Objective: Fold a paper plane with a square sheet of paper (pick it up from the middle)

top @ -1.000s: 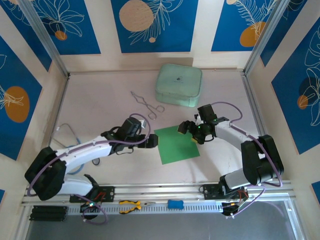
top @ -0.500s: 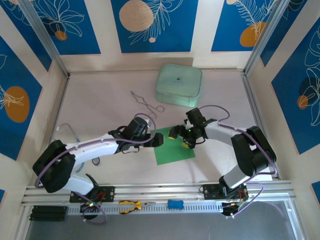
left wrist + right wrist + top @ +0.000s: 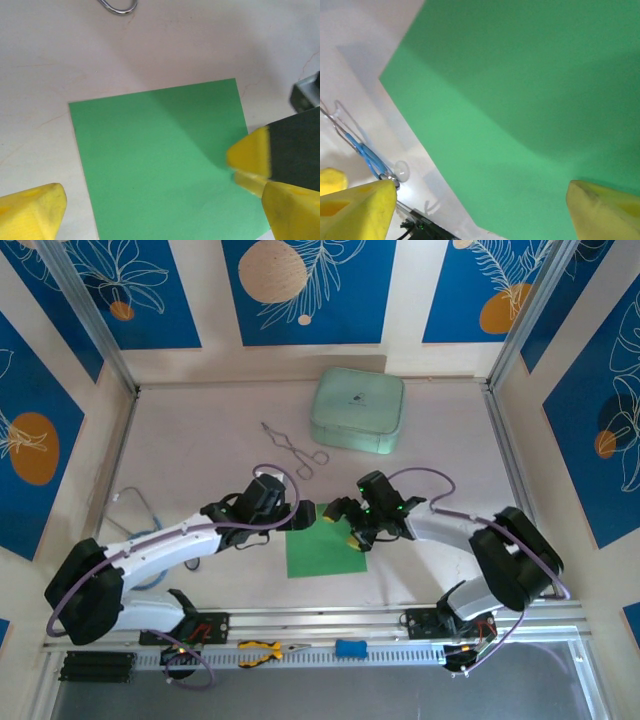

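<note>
— Start on the left. What is the left gripper doing?

— It hovers low over the far-left part of the thin, flat, bright green square sheet of paper. In its wrist view its yellow-tipped fingers stand as far apart as they go, one at each lower corner of the picture. There is nothing between them but the sheet below.

— And the sheet itself?

— It lies flat and smooth on the pale table, a little nearer the arms than the middle, between the two grippers. A bent silver wire tool lies beyond it. The pale mint-green rounded case sits further back, well apart from the paper.

— And the right side?

— The right gripper is over the sheet's far-right part, with its jaws spread wide and empty. The left wrist camera shows one of its yellow fingertips at the sheet's right edge. Whether it touches the paper, I cannot tell. Its own camera looks down on green paper between its two fingers.
</note>
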Controlling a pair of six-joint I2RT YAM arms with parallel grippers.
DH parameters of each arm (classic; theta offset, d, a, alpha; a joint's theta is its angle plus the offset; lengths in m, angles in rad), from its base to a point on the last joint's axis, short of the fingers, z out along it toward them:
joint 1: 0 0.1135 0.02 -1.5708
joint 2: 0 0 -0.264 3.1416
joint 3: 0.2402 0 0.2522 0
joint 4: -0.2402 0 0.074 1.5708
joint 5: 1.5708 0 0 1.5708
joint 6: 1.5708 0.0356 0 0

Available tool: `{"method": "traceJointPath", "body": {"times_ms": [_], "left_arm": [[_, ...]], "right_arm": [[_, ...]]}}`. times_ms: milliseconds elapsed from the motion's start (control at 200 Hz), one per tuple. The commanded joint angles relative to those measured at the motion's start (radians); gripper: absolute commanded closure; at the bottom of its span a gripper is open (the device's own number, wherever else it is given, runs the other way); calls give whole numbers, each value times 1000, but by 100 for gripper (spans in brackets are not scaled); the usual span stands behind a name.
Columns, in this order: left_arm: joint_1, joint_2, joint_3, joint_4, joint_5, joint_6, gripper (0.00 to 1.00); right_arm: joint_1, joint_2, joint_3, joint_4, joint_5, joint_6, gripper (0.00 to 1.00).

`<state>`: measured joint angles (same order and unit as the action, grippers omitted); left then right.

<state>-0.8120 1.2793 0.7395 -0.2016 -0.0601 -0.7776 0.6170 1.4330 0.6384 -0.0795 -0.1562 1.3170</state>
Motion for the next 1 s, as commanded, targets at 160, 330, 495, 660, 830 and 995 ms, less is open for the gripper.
{"method": "traceJointPath", "body": {"times_ms": [160, 330, 495, 660, 830, 995], "left_arm": [[-11, 128, 108, -109, 103, -32, 11], [-92, 266, 243, -263, 52, -54, 12], [-155, 426, 403, -394, 0, -62, 10], [-184, 536, 494, -451, -20, -80, 8], [-186, 596, 552, -515, -54, -91, 7], [-185, 649, 584, -536, -69, -84, 6]], "right_arm": [[-247, -204, -4, -199, -49, -273, 11], [-327, -249, 5, -299, -87, -456, 10], [-321, -297, 1, -386, 62, -524, 9], [-307, -301, 4, -430, 169, -519, 8], [-311, -319, -10, -433, 228, -506, 8], [-311, -337, -31, -396, 244, -509, 7]]}}
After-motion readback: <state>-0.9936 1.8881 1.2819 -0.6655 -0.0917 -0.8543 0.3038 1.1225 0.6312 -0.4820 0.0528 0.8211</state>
